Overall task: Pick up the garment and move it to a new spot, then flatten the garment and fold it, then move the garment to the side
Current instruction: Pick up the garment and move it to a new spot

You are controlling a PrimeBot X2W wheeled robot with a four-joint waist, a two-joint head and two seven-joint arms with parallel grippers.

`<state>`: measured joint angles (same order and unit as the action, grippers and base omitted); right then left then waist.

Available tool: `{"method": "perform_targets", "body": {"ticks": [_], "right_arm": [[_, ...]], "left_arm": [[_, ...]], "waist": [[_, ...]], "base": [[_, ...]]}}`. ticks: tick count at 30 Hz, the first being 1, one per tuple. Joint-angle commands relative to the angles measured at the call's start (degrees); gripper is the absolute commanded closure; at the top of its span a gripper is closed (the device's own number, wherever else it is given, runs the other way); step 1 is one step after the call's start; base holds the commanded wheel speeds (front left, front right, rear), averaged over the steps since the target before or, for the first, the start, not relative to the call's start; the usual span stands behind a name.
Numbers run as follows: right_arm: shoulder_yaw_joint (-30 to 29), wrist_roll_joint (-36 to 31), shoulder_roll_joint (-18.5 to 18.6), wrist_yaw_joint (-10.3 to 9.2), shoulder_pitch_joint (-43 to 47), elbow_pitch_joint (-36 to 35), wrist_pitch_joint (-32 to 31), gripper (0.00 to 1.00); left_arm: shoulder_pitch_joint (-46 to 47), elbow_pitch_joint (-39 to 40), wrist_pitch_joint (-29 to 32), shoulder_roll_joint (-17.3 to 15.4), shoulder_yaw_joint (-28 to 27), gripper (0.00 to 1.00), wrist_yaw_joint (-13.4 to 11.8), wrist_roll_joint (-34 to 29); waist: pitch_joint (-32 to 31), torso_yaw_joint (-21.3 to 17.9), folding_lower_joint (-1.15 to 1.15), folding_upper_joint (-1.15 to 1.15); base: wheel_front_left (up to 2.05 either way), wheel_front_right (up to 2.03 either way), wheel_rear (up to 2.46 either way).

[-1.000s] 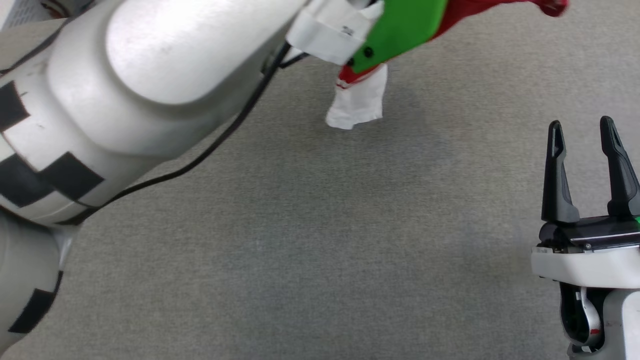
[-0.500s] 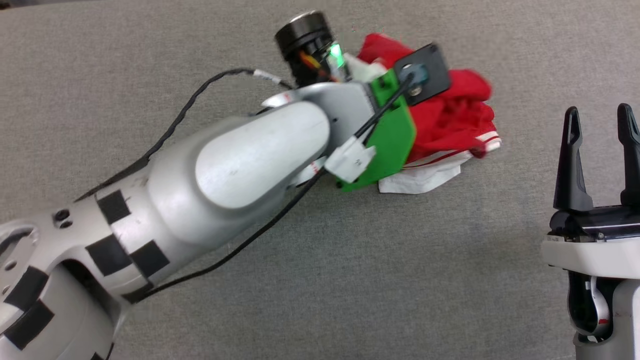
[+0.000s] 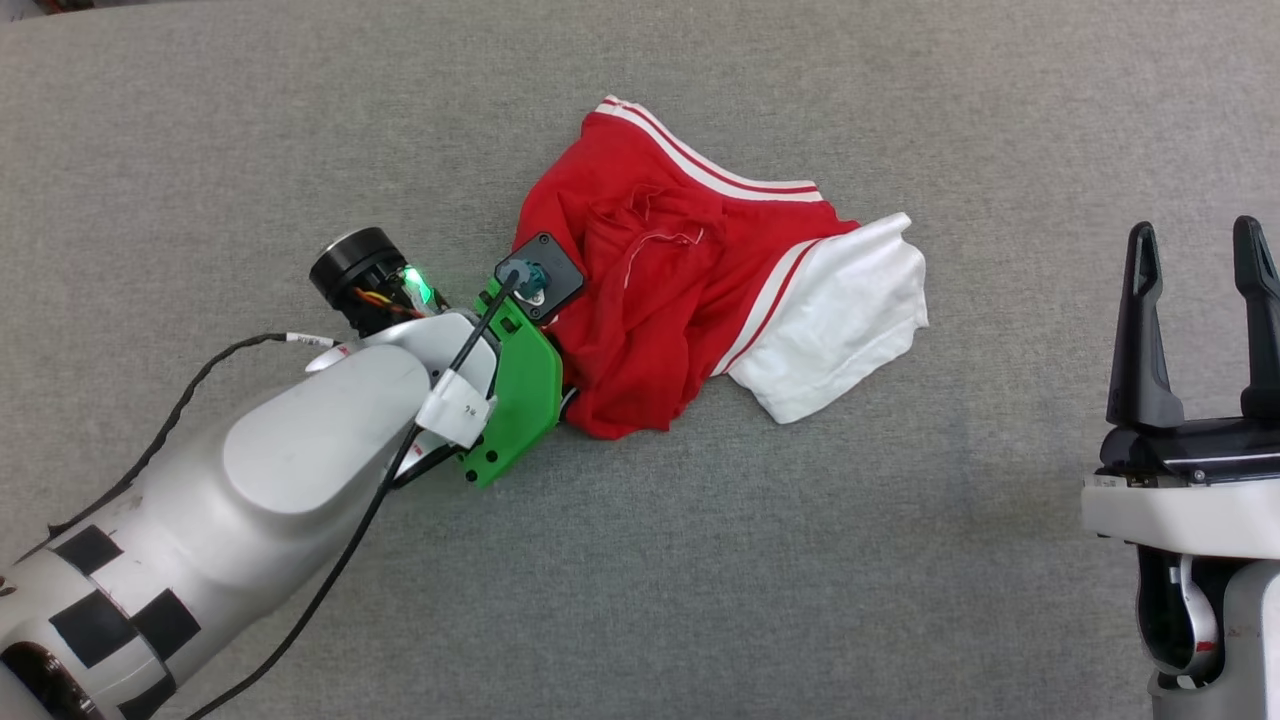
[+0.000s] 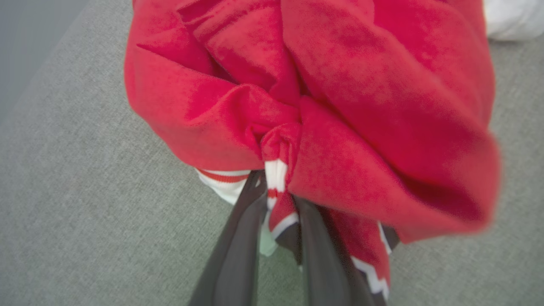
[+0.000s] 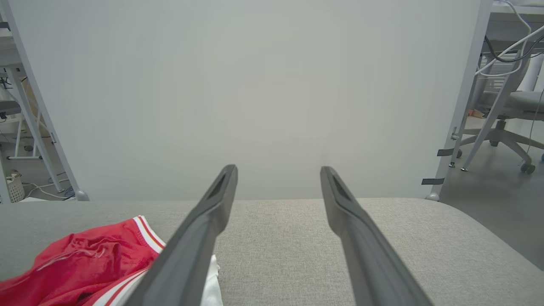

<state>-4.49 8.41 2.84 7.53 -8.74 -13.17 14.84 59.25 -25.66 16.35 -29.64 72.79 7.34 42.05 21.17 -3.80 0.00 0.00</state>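
The garment [image 3: 690, 300] is a red shirt with white sleeves and red-and-white striped trim, lying crumpled on the grey surface [image 3: 700, 560]. One white sleeve [image 3: 840, 330] spreads to its right. My left gripper [image 4: 276, 187] is shut on a bunch of the garment [image 4: 323, 106] at its lower left edge; striped trim sits pinched between the dark fingers [image 4: 238, 238]. In the head view the green wrist mount [image 3: 510, 400] hides those fingers. At the right edge my right gripper [image 3: 1195, 260] stands open, fingers up, apart from the garment [image 5: 85, 263].
A pale wall panel [image 5: 255, 85] rises behind the far edge of the grey surface [image 5: 425, 238]. Beyond it to the right stand a table leg [image 5: 467, 93] and an office chair [image 5: 514, 123]. My left forearm [image 3: 250, 520] crosses the lower left.
The head camera view has shifted only slightly. My left arm has come down with the garment, which hung bunched before and now lies spread on the surface. The right gripper stays open.
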Motion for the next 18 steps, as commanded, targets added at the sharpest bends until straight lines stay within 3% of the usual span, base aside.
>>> {"method": "perform_targets", "body": {"ticks": [1, 2, 3, 5, 9, 10, 14, 18], "right_arm": [[-0.04, -0.57, 0.04, -0.04, 0.60, 0.23, 0.16, 0.00], [-0.05, -0.78, 0.04, -0.04, 0.87, 0.34, 0.16, 0.00], [-0.04, -0.98, 0.04, -0.04, 1.15, 0.44, 0.16, 0.00], [0.12, -1.34, 0.04, -0.04, 1.69, 0.65, 0.16, 0.00], [0.03, -2.38, 0.04, -0.04, 3.19, 1.14, 0.16, 0.00], [-0.77, -3.18, 0.04, -0.04, 4.65, 1.34, 0.16, 0.00], [-1.64, -4.37, 0.04, -0.04, 6.41, 1.70, 0.16, 0.00], [-2.26, -5.33, 0.04, -0.04, 8.03, 2.37, 0.16, 0.00]], "left_arm": [[-2.64, -1.33, -0.76, -0.66, 0.56, 1.00, 0.14, 0.72], [-3.01, -2.06, -2.36, -0.29, 0.46, 0.73, 0.14, 1.16], [-3.19, -2.91, -4.45, 0.20, 0.08, 0.00, 0.04, 1.12], [-3.41, -4.08, -8.15, 1.14, -0.69, 0.00, -0.96, 0.47], [-4.94, -5.28, -18.11, 2.95, -3.53, 0.00, -6.15, -0.86], [-7.38, -5.02, -24.38, 3.25, -5.17, 0.00, -10.60, -1.67], [-11.73, -3.45, -29.74, 2.93, -8.07, 0.00, -16.77, -1.68], [-17.33, 0.22, -31.23, 2.01, -12.59, 0.00, -23.61, -2.58]], "waist": [[-0.90, 0.90, 0.00, 0.00], [-1.39, 1.33, 0.00, 0.00], [-1.98, 1.75, 0.00, 0.00], [-3.05, 2.31, 0.00, 0.00], [-6.33, 3.65, 0.00, 0.00], [-8.86, 4.86, 0.00, 0.00], [-11.52, 6.30, 0.00, 0.00], [-13.37, 7.62, 0.00, 0.00]], "base": [[0.00, 0.00, 0.00], [0.00, 0.00, 0.00], [0.00, 0.00, 0.00], [0.00, 0.00, 0.00], [0.00, 0.00, 0.00], [0.00, 0.00, 0.00], [0.00, 0.00, 0.00], [0.00, 0.00, 0.00]]}}
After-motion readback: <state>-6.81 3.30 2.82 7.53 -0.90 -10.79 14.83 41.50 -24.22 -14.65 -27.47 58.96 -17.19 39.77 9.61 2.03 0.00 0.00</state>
